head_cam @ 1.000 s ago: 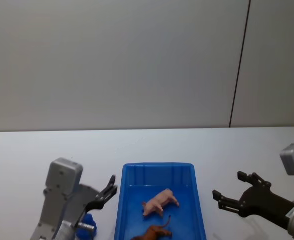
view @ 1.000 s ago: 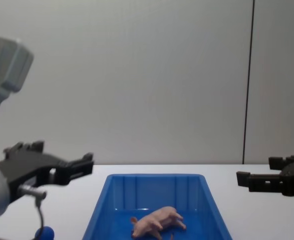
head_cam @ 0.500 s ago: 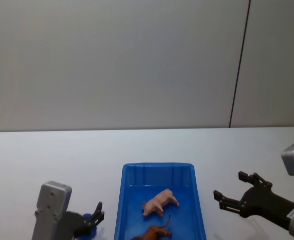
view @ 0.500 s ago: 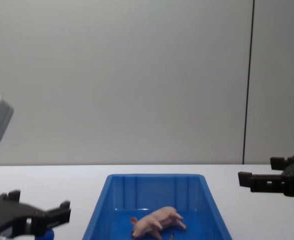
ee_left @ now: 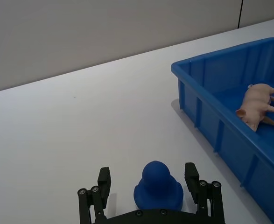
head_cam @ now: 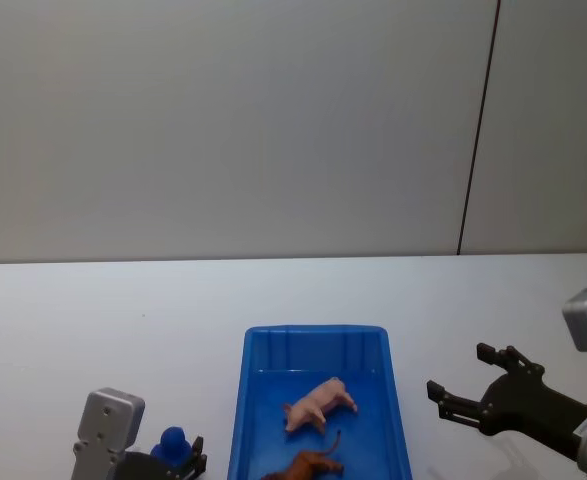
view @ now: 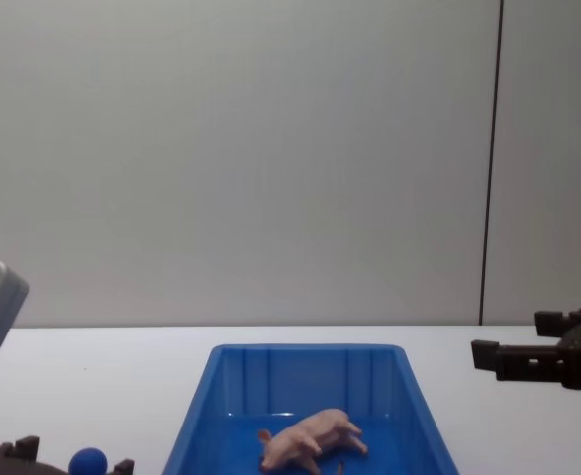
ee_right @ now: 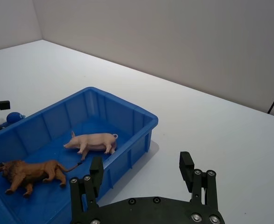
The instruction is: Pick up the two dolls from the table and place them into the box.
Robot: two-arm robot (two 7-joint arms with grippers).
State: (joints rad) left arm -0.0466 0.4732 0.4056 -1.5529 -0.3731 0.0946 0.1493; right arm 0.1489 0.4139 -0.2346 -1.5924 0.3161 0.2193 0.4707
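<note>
Setting: white table (head_cam: 123, 320) before a plain grey wall, with the blue box (head_cam: 241, 420) as landmark.
Pig: pale pink pig (head_cam: 319, 403) lies on its side on the box floor, towards the far wall.
Lion: brown lion (ee_right: 30, 173) lies in the box too, nearer the robot than the pig; both dolls look placed already.
Handling: by my judgement both are light, stiff moulded figures, slick-surfaced; the torso is the best hold, as legs and tail are thin.
Left gripper: left gripper (ee_left: 151, 196) sits low to the left of the box, fingers apart around a small blue knob-like object (ee_left: 158, 187) without touching it.
Right gripper: right gripper (head_cam: 470, 389) hovers to the right of the box, fingers spread, empty.
Hidden: the blue object's identity is unclear; the lion is cut off in the head view.
</note>
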